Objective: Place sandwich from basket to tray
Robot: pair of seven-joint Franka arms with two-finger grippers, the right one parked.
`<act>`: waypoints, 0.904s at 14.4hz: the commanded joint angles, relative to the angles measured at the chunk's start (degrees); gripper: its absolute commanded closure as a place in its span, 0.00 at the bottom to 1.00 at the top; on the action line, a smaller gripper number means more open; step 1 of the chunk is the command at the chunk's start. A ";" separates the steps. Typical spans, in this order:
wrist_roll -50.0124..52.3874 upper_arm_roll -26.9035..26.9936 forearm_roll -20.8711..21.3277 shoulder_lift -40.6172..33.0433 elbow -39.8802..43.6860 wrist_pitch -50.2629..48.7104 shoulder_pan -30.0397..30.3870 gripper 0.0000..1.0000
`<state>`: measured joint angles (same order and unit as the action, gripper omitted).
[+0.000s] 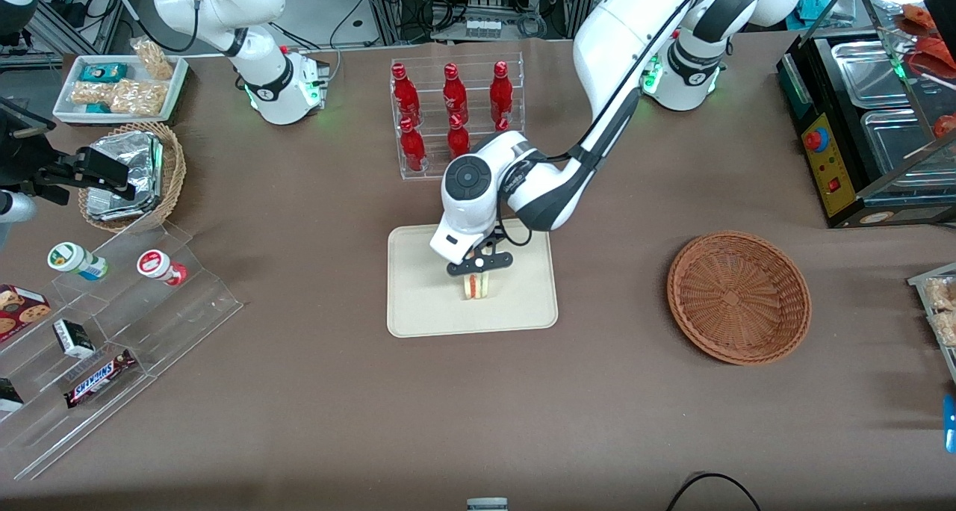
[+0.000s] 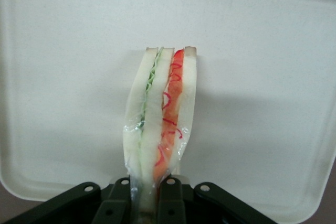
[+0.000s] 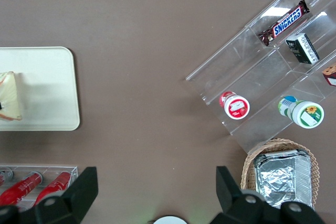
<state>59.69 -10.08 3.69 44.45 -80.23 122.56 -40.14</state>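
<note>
The sandwich, white bread with green and red-orange layers in clear wrap, stands on edge over the middle of the cream-beige tray, touching or just above it. My left gripper is directly above it, shut on the sandwich, one finger pressed against each bread face. The sandwich also shows at the edge of the right wrist view, on the tray. The brown wicker basket sits empty toward the working arm's end of the table.
A clear rack of red bottles stands just farther from the front camera than the tray. A tan basket with foil packets, a clear stepped snack display and a white snack tray lie toward the parked arm's end. A black food warmer is at the working arm's end.
</note>
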 commanded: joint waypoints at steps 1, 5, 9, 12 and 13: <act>1.13 0.76 0.97 3.18 3.85 -1.44 -1.08 0.98; 1.92 0.76 1.05 2.05 3.68 -2.14 -1.17 0.00; 1.40 1.02 1.40 -4.34 3.68 -8.98 -0.73 0.00; 0.00 1.02 1.32 -11.81 2.36 -14.88 0.49 0.00; -0.45 1.11 1.23 -13.75 1.23 -16.72 2.07 0.00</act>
<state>60.07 -9.54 4.46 36.45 -75.27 108.74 -39.88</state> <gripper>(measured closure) 0.000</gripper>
